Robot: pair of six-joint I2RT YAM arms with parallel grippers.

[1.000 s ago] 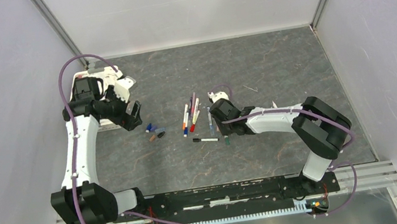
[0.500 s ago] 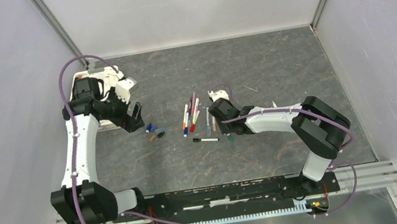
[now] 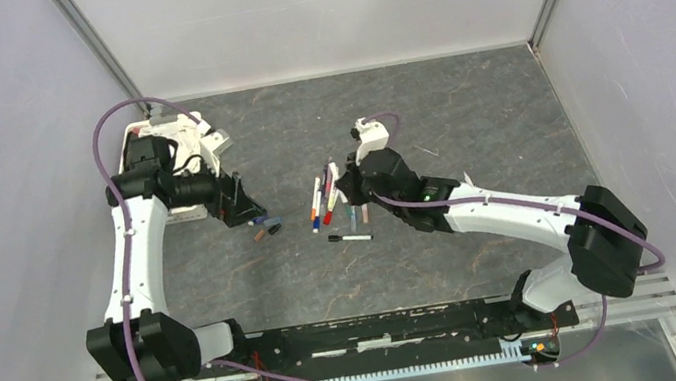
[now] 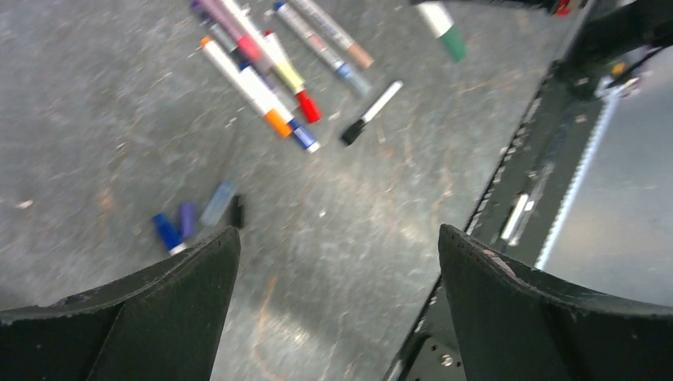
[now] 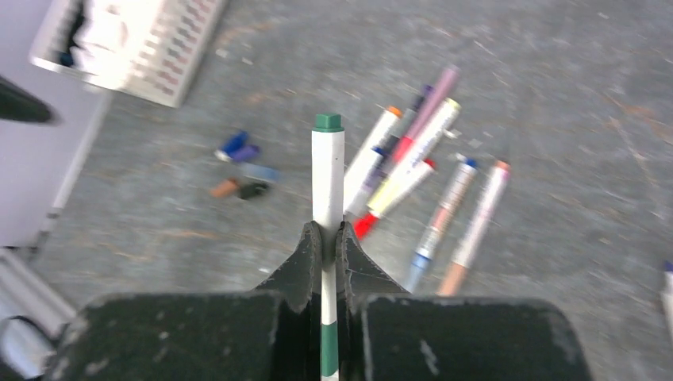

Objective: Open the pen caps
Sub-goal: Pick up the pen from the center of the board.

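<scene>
We see white cloth point(image 5: 111, 33) in the tray point(image 5: 184, 65); our right hand point(image 5: 328, 238) pinches a pen point(image 5: 328, 171) bearing a green cap point(image 5: 327, 122), left hand point(image 4: 337, 236) spread wide, empty.

The table point(image 3: 473, 105) looks like matt grey stone, veined and scuffed. Pen barrels point(image 4: 238, 79) are smooth white plastic, and the loose pen caps point(image 4: 167, 232) are plastic too (blurry though). The black jaws look matt and slightly rough.

No writing, label, brand or number is legible in any view; pens point(image 5: 413, 155) and pen caps point(image 5: 236, 145) are too blurred.
</scene>
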